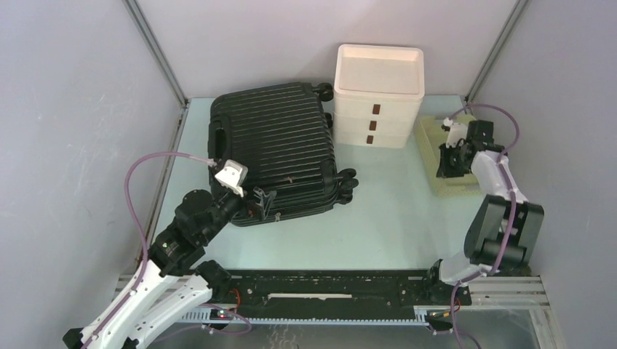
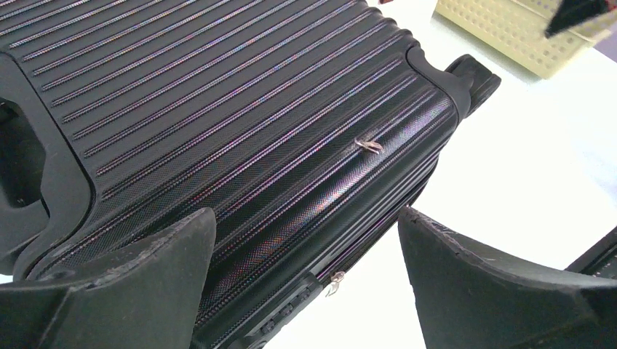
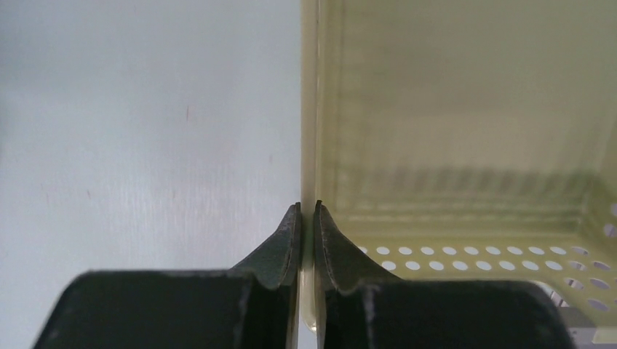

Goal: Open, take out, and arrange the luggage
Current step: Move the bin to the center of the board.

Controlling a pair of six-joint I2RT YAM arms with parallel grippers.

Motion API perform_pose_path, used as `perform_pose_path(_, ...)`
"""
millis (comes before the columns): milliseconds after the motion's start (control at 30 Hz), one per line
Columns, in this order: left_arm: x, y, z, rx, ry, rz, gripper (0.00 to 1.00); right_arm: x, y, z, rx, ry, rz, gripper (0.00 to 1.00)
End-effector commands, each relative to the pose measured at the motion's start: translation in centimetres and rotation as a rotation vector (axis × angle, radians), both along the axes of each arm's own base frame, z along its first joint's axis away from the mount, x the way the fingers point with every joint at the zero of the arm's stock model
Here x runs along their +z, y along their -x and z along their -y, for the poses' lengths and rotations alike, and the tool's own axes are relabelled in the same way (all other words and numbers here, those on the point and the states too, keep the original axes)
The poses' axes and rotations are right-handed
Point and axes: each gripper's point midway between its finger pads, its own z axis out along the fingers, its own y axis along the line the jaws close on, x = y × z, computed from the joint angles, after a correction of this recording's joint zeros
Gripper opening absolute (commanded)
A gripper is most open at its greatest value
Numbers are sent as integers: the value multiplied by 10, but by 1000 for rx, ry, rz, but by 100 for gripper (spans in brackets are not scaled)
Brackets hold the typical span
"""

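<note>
While the suitcase point(image 1: 276, 149) lies closed, the left claw point(image 2: 305, 212) gapes wide over its edge. The right claw point(image 3: 306, 207) pinches one wall of the yellow basket point(image 3: 451, 145).

The top view hangs above and behind the arm bases, looking steeply down on the whole table point(image 1: 393, 218). The left wrist view sits near the luggage point(image 2: 240, 109), looking between the left jaws toward the basket point(image 2: 509, 29) at 1 o'clock. The right wrist view is nearest, looking along the right jaws at that basket's wall at 12 o'clock. All three share basket and table.
</note>
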Motion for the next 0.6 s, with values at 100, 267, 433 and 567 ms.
perform_pose_path(100,12,2,0,-19,22,52,99,-8,103,2,39,31,-102,9)
perform_pose_path(267,14,3,1,-24,26,54,99,-16,159,10,65,101,-132,12)
perform_pose_path(433,14,3,1,-25,28,56,99,-20,194,7,101,102,-159,17)
perform_pose_path(567,13,3,0,-23,27,54,99,-9,199,-1,161,103,-122,57)
